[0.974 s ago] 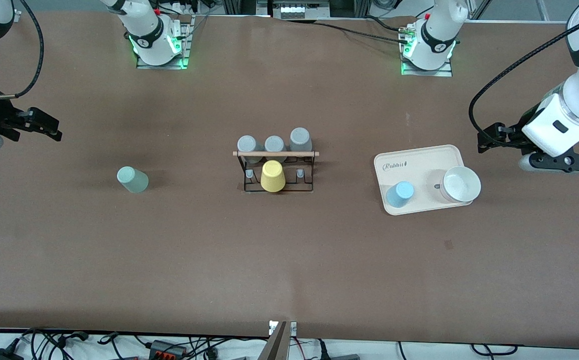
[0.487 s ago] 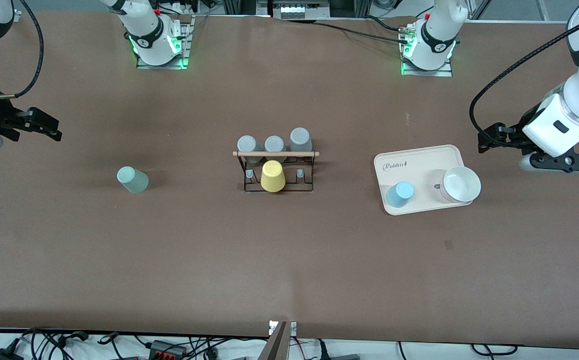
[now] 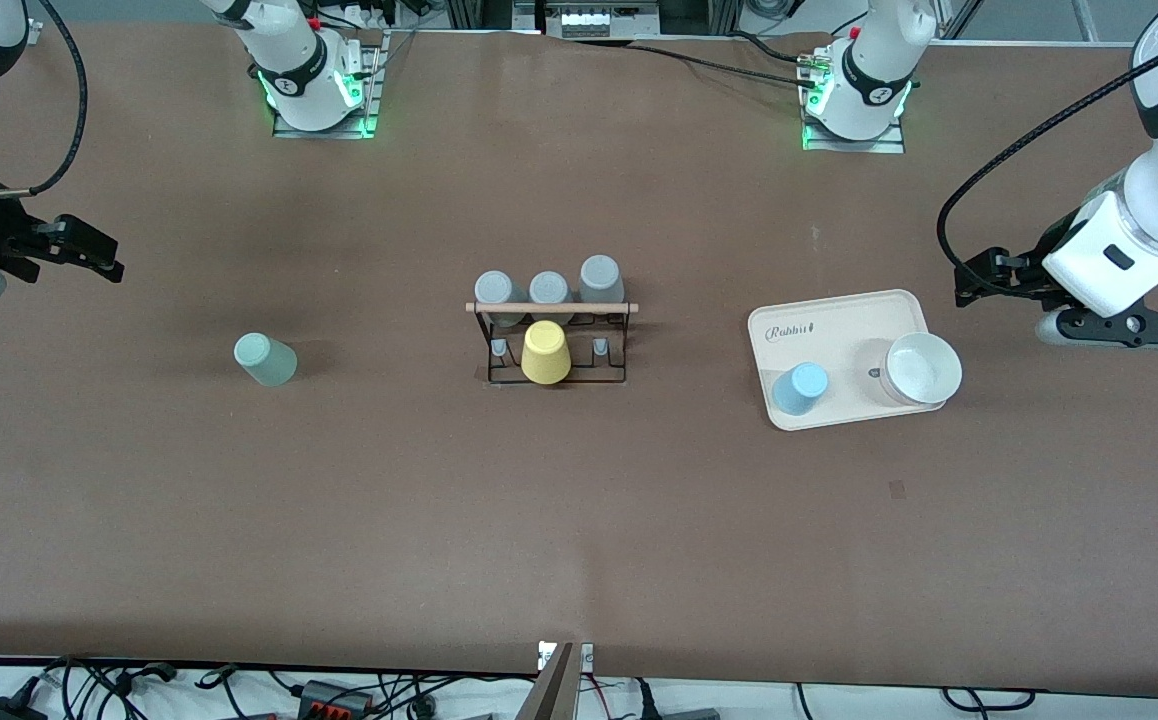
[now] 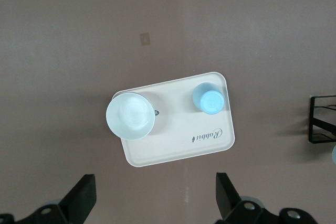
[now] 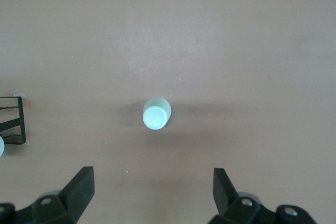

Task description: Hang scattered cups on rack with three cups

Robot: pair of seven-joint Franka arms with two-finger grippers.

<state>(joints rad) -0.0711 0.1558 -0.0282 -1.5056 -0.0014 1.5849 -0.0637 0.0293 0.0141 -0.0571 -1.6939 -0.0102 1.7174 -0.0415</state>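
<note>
1. The rack (image 3: 551,340) stands in the middle of the desk (image 3: 579,520), its wooden rod across the top.
2. Three grey cups (image 3: 549,288) sit on the rack's row farther from the front camera; a yellow cup (image 3: 545,353) sits upturned on its nearer row.
3. The sage green cup (image 3: 264,359) stands upside down on the bare desk, well apart from the rack, toward the right arm's end.
4. The light blue cup (image 3: 800,388) stands upside down on a cream tray (image 3: 839,325) toward the left arm's end.
5. A white bowl-like cup (image 3: 922,368) rests on the same tray, beside the blue cup and apart from it.
6. The right gripper (image 5: 149,190) hangs high over the desk by the green cup (image 5: 156,113), jaws spread wide, holding nothing.
7. The left gripper (image 4: 156,198) hangs high over the desk by the tray (image 4: 178,140), jaws released and empty; the blue cup (image 4: 208,99) and white cup (image 4: 131,116) show below it.
</note>
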